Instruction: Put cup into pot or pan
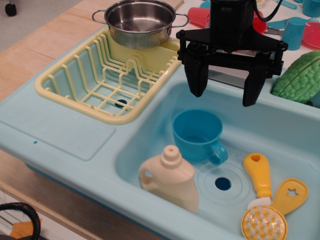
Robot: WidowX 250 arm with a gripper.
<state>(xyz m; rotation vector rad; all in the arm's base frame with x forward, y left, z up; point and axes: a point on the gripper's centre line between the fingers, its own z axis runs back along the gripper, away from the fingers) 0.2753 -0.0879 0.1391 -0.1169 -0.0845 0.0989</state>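
Observation:
The blue cup (198,135) stands upright in the toy sink basin, its looped handle pointing to the front right. The shiny steel pot (139,22) with two loop handles sits at the back end of the yellow dish rack (95,80), empty. My black gripper (225,85) hangs open above the basin, a little behind and to the right of the cup, holding nothing. Its fingers (196,80) are spread narrower than the cup.
A cream toy bottle (170,179) stands in the basin in front of the cup. A yellow brush (260,200) and a yellow spatula (290,195) lie at the basin's right. A green vegetable toy (300,77) sits on the right rim. Red and blue cups stand behind.

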